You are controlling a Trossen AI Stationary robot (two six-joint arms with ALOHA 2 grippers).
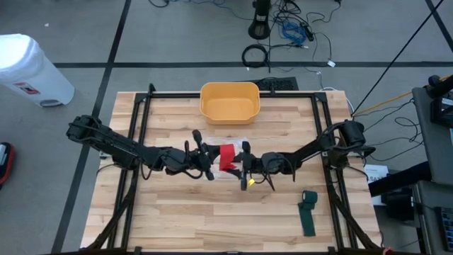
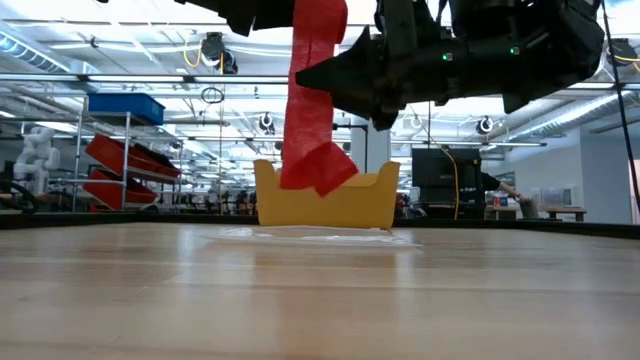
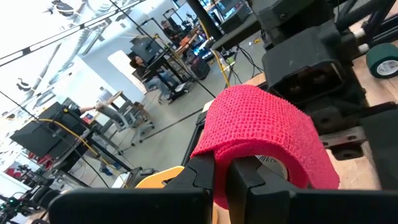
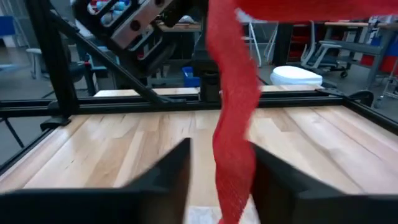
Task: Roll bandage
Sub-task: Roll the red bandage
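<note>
— Two grippers meeting mid-table; left gripper (image 1: 206, 164) clamping red bandage (image 1: 227, 157) roll aloft, tail dangling.
— Right gripper (image 1: 245, 167) half-open, straddling tail, closing. Rolling partly done; tail remaining.

Robotics lab or workshop, probably: open hall, ceiling strip lights (image 2: 60, 75), shelving with red and blue bins (image 2: 125, 105), monitor benches (image 2: 440, 170), floor cables (image 1: 290, 32), wooden worktable (image 1: 212, 205).
</note>
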